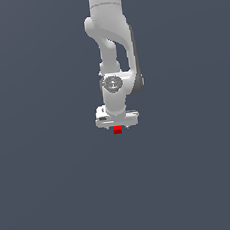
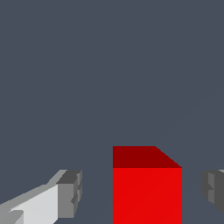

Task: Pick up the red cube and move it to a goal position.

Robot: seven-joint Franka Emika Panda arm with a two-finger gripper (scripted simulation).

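Observation:
The red cube (image 1: pixel 117 130) shows as a tiny bright red block just under the white hand of the arm in the exterior view. In the wrist view the red cube (image 2: pixel 147 188) fills the space between the two grey fingertips (image 2: pixel 70 192), with a visible gap on each side of it. My gripper (image 2: pixel 142 192) is open and straddles the cube without touching it. In the exterior view the gripper (image 1: pixel 117 127) sits right over the cube, its fingers mostly hidden behind the hand.
A plain dark grey-blue surface (image 1: pixel 54 183) surrounds the arm on all sides. No other object shows in either view.

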